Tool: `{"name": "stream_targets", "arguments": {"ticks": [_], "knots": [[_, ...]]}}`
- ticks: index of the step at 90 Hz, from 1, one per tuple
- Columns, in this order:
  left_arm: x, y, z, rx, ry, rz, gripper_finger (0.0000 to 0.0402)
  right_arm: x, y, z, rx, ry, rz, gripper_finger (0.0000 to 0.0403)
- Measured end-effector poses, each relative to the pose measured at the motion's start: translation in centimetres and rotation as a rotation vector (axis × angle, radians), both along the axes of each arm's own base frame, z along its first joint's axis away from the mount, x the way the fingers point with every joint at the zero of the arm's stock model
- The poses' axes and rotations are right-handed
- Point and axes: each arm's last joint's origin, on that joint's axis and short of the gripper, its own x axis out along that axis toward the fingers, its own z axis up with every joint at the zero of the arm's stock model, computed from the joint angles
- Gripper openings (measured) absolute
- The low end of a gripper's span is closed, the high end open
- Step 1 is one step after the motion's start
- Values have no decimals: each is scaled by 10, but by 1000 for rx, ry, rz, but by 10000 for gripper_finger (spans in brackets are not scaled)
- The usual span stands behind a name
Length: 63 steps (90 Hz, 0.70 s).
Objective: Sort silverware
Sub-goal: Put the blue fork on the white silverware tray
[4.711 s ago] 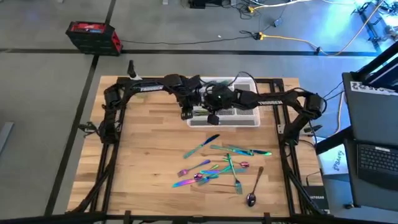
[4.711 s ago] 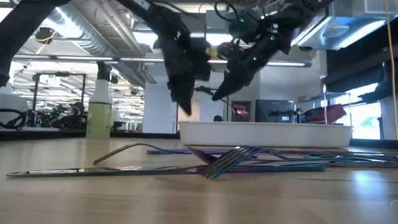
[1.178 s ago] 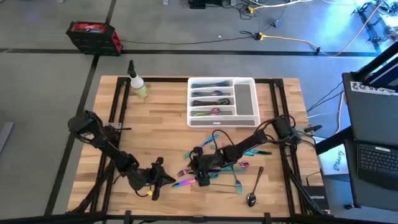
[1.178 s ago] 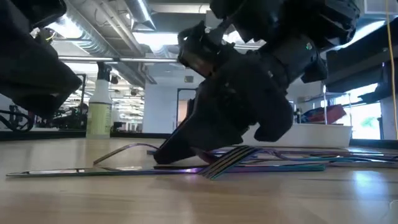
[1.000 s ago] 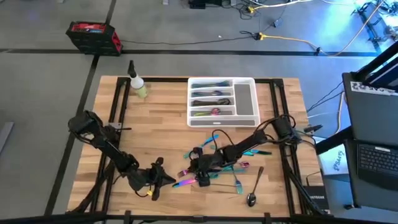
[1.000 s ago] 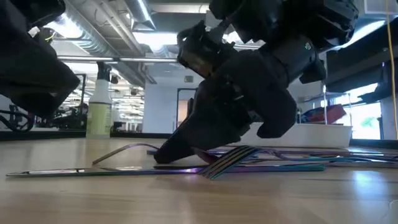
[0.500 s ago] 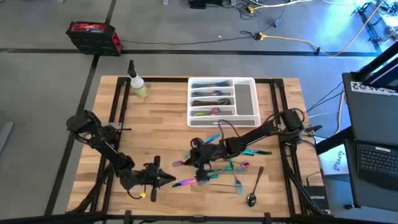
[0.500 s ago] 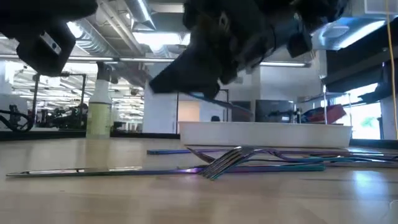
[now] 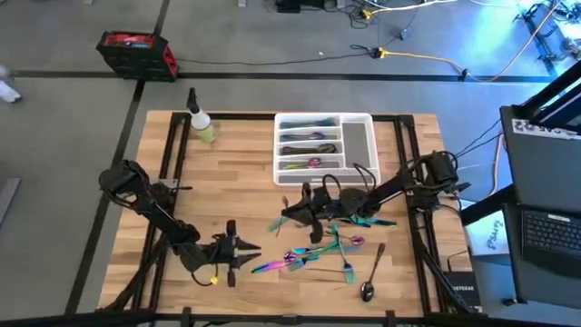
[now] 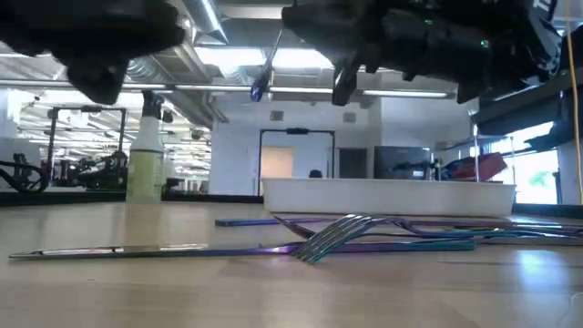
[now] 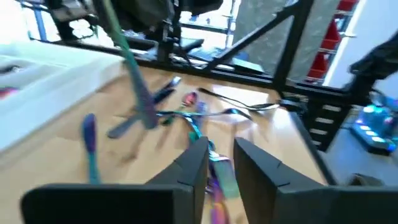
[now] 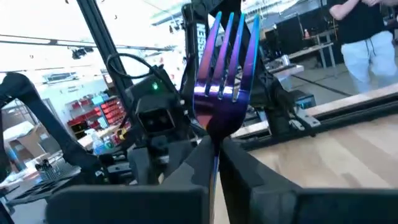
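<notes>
Iridescent silverware (image 9: 329,243) lies in a loose pile on the wooden table, near its middle and toward the near edge; the low view shows it as forks and knives (image 10: 364,232) lying flat. My right gripper (image 9: 296,214) hangs over the pile's far-left part, shut on a purple-blue fork (image 12: 224,59). My left gripper (image 9: 240,254) hovers open at the pile's near-left end, with a piece of silverware (image 11: 216,182) on the table below the gap between its fingers. A white tray (image 9: 359,150) at the far middle holds sorted pieces. My right gripper pinches the fork at the narrow part just below its tines (image 12: 215,134), between its two fingers. The fork runs on along the fingers, with the tines sticking out past their tips. It is lifted clear of the table and slants down in the low view (image 10: 265,66).
A spray bottle (image 9: 201,124) with yellowish liquid stands at the far left. A darker spoon (image 9: 370,274) lies at the pile's near right. Black frame rails (image 9: 172,173) run along both table sides. Bare wood lies between the pile and the tray.
My right gripper has risen from the pile and gone toward the far edge with the fork, which is now lifted clear of the table. My left gripper has risen a little and edged toward the pile.
</notes>
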Motion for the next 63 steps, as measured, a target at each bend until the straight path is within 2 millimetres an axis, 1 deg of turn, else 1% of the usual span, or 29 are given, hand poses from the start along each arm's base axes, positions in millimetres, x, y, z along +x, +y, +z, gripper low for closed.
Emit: {"name": "stream_targets", "arguments": {"ticks": [11, 18, 26, 40, 63], "knots": [[10, 13, 0, 5, 1, 59, 90, -1, 2, 5, 21, -49, 12, 1], [17, 22, 0, -23, -5, 100, 101, -2, 3, 8, 22, -86, 21, 0], [23, 30, 0, -33, -7, 114, 115, -3, 3, 10, 17, -104, 46, 0], [31, 38, 1, -41, -1, 56, 142, -3, 4, 9, 6, -99, 67, 0], [43, 49, 6, -107, -36, -126, 211, -3, 4, 9, -7, -95, 74, 0]]}}
